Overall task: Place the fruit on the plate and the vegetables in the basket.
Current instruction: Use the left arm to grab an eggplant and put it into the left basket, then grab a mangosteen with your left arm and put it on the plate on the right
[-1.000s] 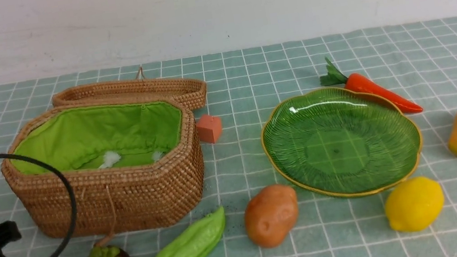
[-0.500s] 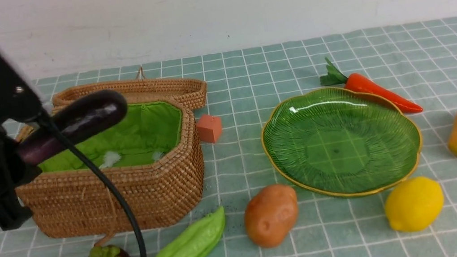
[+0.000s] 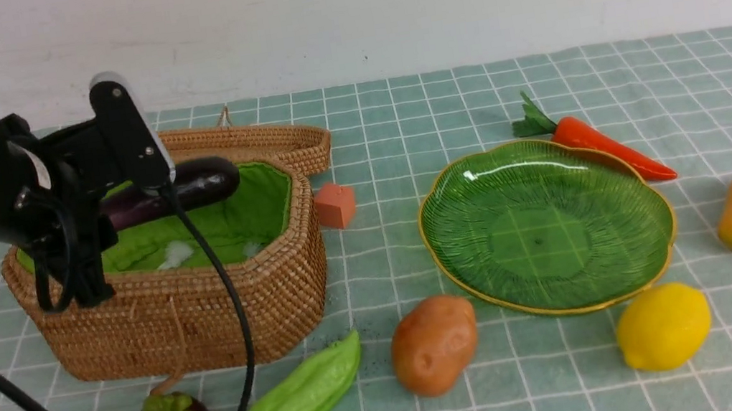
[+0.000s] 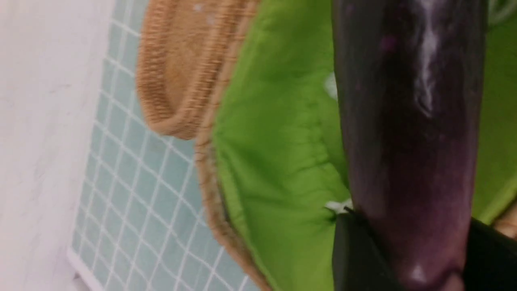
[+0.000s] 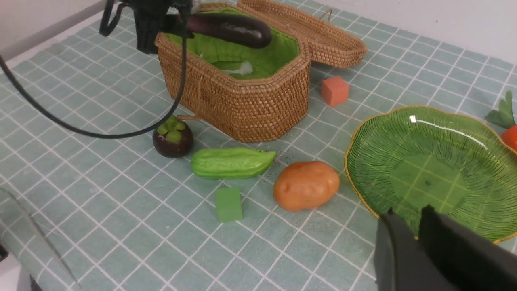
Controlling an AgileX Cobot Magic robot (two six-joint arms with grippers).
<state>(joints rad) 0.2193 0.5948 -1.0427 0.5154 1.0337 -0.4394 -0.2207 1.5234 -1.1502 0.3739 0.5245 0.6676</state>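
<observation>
Left fingers (image 4: 359, 254) closed on eggplant (image 3: 189, 186), held over open basket (image 3: 208, 316). My right fingers (image 5: 416, 226): nearly together, nothing between.

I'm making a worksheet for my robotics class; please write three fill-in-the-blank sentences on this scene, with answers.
The left gripper holds the ____ over the basket.
The green plate has a thin ____ rim.
Between the green gourd and the yellow lemon lies the ____.

Missing words: eggplant; gold; potato.
</observation>
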